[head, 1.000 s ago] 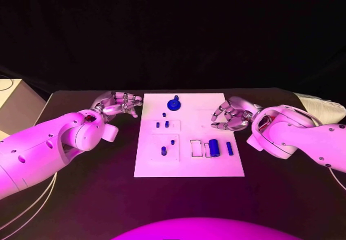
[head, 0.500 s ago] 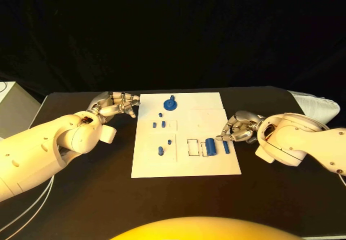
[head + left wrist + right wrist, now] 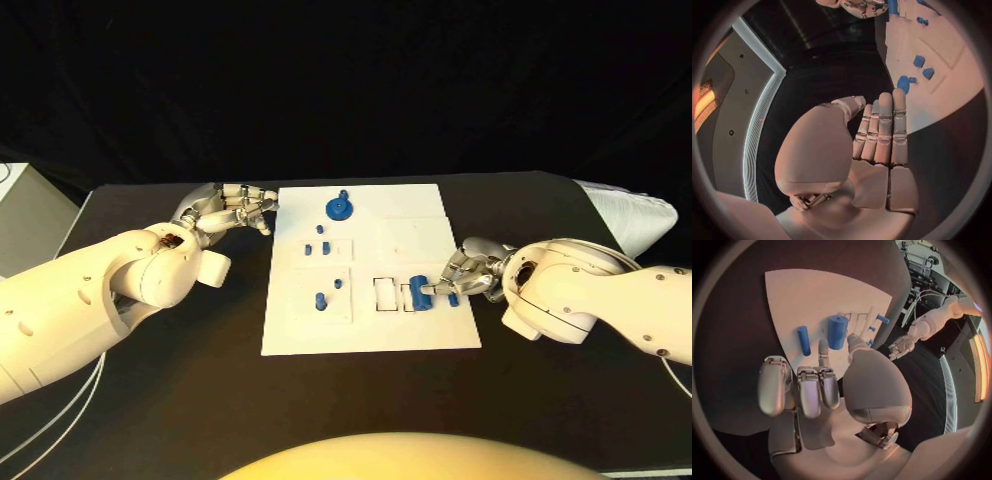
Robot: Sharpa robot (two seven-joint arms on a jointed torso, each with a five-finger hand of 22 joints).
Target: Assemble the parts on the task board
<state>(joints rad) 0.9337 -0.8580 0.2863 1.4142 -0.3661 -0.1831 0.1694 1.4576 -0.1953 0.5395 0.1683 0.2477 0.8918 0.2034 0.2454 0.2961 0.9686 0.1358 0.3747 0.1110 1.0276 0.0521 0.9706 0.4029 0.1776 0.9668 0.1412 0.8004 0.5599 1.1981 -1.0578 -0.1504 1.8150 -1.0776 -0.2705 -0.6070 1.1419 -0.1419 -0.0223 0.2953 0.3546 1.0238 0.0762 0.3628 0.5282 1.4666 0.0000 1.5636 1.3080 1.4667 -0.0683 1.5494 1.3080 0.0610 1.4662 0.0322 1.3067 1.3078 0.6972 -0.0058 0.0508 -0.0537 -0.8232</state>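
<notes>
Reaching over the task board (image 3: pixel 371 340), right hand (image 3: pixel 464 270) seemingly touches blue cylinder (image 3: pixel 418 291).

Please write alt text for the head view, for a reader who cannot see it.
The right hand reaches over the white task board's right edge, fingers at two blue cylinders. The left hand hovers beside the board's far left corner, holding nothing.
</notes>
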